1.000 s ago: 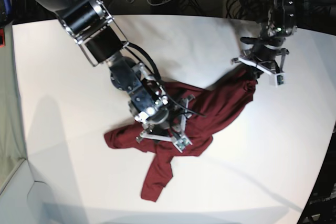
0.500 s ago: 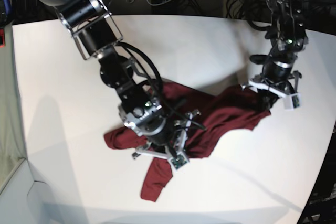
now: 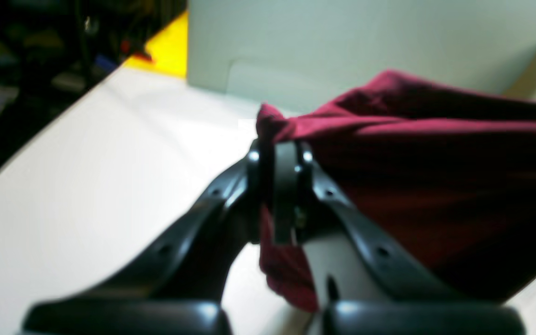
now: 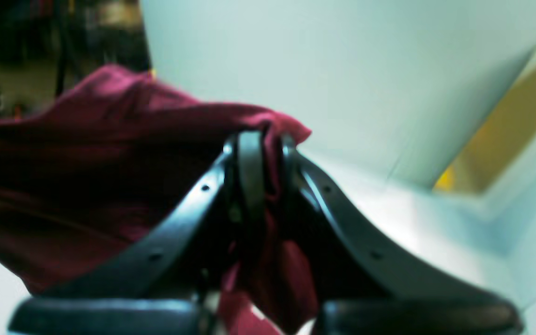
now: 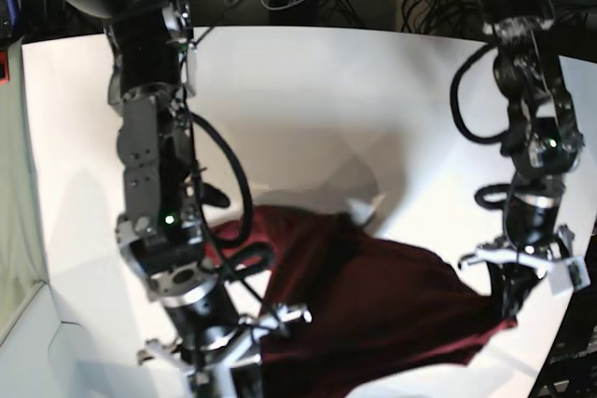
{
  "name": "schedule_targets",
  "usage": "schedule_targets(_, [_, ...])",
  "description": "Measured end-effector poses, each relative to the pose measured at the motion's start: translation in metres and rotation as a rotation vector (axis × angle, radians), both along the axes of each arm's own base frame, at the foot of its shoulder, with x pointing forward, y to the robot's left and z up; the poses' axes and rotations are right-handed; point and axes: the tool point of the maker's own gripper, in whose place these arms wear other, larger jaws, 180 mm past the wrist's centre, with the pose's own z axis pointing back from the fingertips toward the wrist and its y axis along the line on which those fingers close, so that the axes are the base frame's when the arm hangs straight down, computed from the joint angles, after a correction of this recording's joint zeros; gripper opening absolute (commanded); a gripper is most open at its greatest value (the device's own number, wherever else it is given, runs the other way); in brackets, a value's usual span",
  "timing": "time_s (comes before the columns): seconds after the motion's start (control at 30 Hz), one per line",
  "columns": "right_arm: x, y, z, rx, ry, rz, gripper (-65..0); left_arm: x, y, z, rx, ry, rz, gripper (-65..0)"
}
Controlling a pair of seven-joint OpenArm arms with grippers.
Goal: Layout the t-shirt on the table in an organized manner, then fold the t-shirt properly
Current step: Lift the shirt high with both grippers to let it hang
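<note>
We see our right tool point(image 4: 264, 153) pinched on a bunched edge of the shirt point(image 4: 86, 186), its black fingers point(image 4: 249, 172) nearly together with maroon cloth squeezed between them. The fabric spreads to the left and hangs below the tips. Behind lies the white counter point(image 4: 379, 83), blurred, with a yellow strip point(image 4: 505, 139) at right.

t-shirt point(image 5: 373, 305): maroon, plain | stretched taut, lifted at two corners | table point(image 5: 308, 100): white, beneath
</note>
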Motion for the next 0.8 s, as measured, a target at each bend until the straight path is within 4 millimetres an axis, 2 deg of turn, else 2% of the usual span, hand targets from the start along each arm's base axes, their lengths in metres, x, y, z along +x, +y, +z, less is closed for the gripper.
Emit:
schedule_targets(0.2, [-0.011, 0.000, 0.052, 0.023, -0.135, 0.005, -65.0, 0.020, 0.000, 0.071, 0.006, -0.170, 0.003, -64.9])
schedule_targets(0.4, [-0.016, 0.014, 0.108, 0.080, -0.255, 0.032, -65.0, 0.030, 0.003, 0.163, 0.004, -0.381, 0.018, -64.9])
schedule_targets(0.57, [-0.022, 0.016, 0.162, 0.088, -0.381, 0.037, -65.0, 0.028, -0.017, 0.233, 0.109, -0.540, 0.014, -64.9])
schedule_targets(0.7, [-0.027, 0.006, 0.199, 0.146, -0.457, 0.001, -65.0, 0.028, -0.036, 0.252, 0.180, -0.573, 0.010, -64.9])
schedule_targets(0.8, [-0.028, 0.007, 0.209, 0.146, -0.479, 0.001, -65.0, 0.026, -0.037, 0.262, 0.187, -0.596, 0.010, -64.9])
